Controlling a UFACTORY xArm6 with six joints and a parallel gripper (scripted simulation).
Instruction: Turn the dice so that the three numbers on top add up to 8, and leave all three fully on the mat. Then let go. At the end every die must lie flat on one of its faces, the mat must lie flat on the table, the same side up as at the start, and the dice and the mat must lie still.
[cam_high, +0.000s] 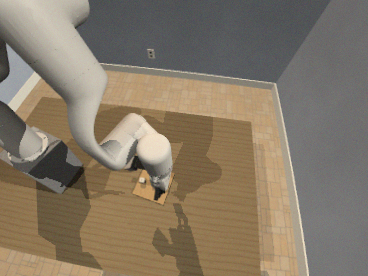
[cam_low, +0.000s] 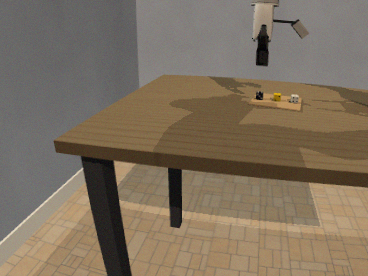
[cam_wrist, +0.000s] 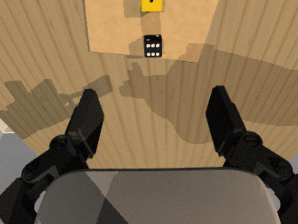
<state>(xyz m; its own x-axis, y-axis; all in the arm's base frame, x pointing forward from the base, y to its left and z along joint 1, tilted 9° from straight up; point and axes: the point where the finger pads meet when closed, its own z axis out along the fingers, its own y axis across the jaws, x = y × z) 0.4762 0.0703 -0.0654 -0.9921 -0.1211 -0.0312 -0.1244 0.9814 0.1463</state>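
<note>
My gripper (cam_low: 262, 64) (cam_wrist: 154, 100) is wide open and empty, held well above the table. The black die (cam_low: 259, 95) (cam_wrist: 153, 46) stands on the mat (cam_high: 148, 195) (cam_low: 275, 104) (cam_wrist: 187, 25), close to its edge; its large face in the wrist view, seemingly the top, shows six pips. The yellow die (cam_low: 277, 97) (cam_wrist: 152, 7) is in the middle of the row, cut off by the wrist frame; one pip shows on its large face. The white die (cam_high: 142, 180) (cam_low: 295, 98) is at the other end; its top number is too small to read. The mat looks flat.
The wooden table (cam_high: 225, 200) (cam_low: 150, 145) extends around the mat. The arm (cam_high: 154, 150) hangs over the mat and hides part of it in the top view. The wrist camera (cam_low: 300, 29) sticks out beside the gripper. Shadows of the arm cross the table.
</note>
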